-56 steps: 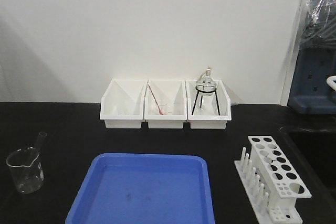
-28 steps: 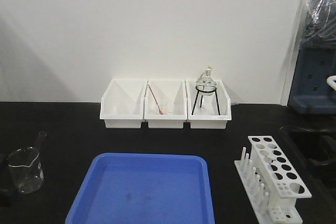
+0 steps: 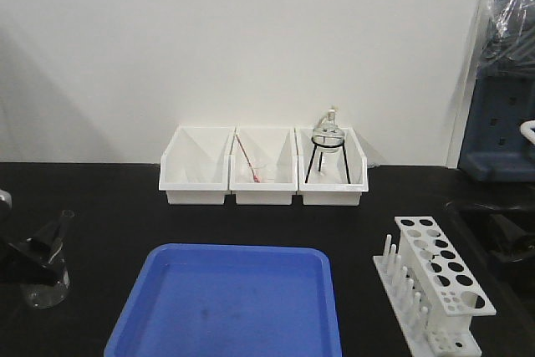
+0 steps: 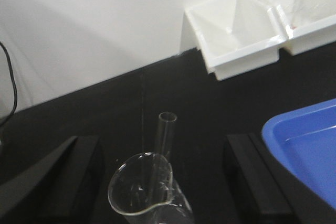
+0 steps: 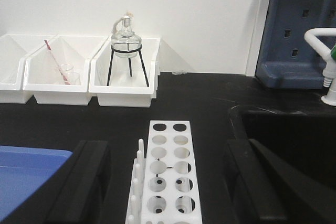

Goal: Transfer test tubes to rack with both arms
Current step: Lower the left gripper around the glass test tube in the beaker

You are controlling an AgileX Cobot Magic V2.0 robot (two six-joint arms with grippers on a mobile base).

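One clear test tube (image 3: 63, 225) leans in a glass beaker (image 3: 46, 286) at the table's left; it also shows in the left wrist view (image 4: 166, 132), rising from the beaker (image 4: 144, 192). My left gripper (image 3: 29, 257) is open right by the beaker, its fingers (image 4: 58, 177) wide on either side of the beaker and tube (image 4: 157, 142), touching neither. The white rack (image 3: 443, 277) stands at the front right with empty holes. My right gripper (image 3: 508, 244) is open and empty, with the rack (image 5: 169, 182) between its fingers (image 5: 84, 182).
A blue tray (image 3: 230, 303) lies at the front centre. Three white bins (image 3: 263, 169) stand at the back against the wall, one holding a red-tinged rod (image 3: 247, 160), one a flask on a tripod (image 3: 328, 148). A dark sink (image 5: 294, 135) lies right of the rack.
My left gripper has come in from the left edge up to the beaker. My right gripper has come into view at the right edge beside the rack. Tube and rack have not moved.
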